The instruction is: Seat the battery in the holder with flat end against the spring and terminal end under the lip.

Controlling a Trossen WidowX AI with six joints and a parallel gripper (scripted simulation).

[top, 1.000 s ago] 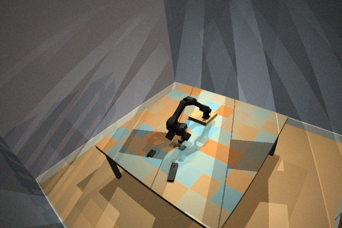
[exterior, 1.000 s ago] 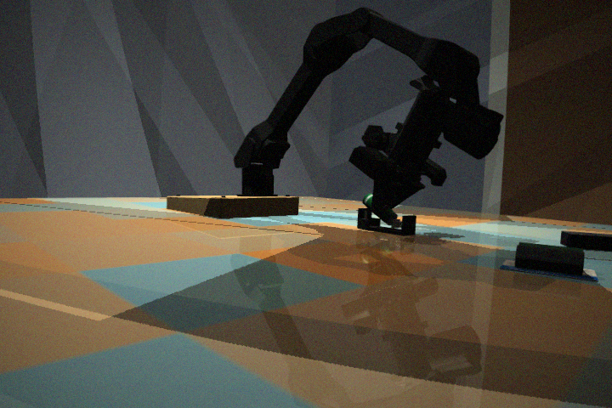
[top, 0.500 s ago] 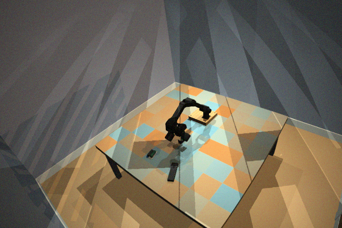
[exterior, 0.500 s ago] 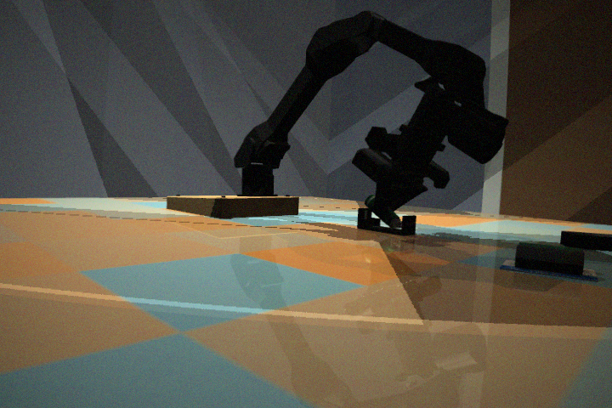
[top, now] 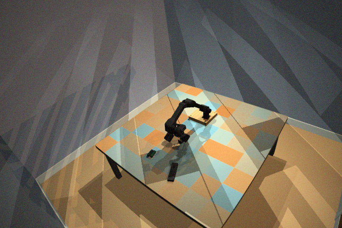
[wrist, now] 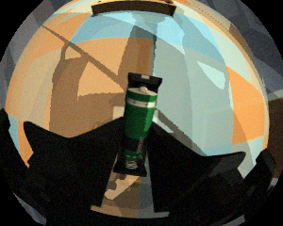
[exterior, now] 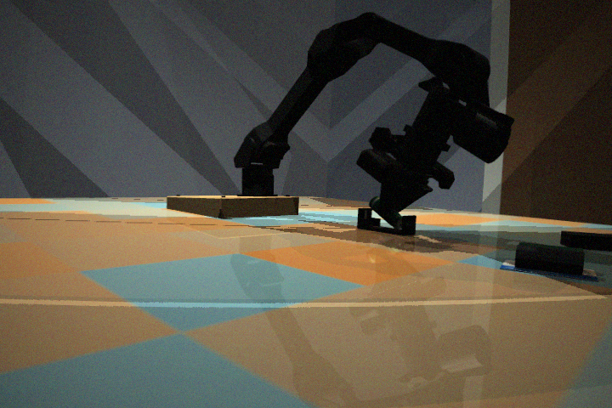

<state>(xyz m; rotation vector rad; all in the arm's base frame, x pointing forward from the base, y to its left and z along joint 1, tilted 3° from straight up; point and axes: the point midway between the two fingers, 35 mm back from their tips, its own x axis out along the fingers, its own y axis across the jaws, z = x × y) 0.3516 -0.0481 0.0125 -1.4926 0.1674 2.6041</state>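
My gripper point(exterior: 390, 217) point(wrist: 137, 123) is shut on the green battery point(exterior: 374, 202) point(wrist: 139, 114) and points down at the black holder point(exterior: 363, 222) point(wrist: 154, 84). In the exterior view the battery is tilted: its terminal end is raised near the holder's left end wall and its lower end goes down inside the holder. In the wrist view the silver terminal end is close to the far end wall, and the spring point(wrist: 131, 164) shows at the near end. The battery is roughly in line with the holder. Whether its flat end touches the spring cannot be told.
A dark-and-green block point(top: 151, 153) point(exterior: 549, 258) lies on a small blue-and-white base. A long black bar-shaped object point(top: 172, 172) point(exterior: 597, 240) lies beyond it. The arm stands on a wooden board point(top: 196, 116) point(exterior: 258, 206) point(wrist: 133, 8). The table's edge point(top: 166, 198) is in view.
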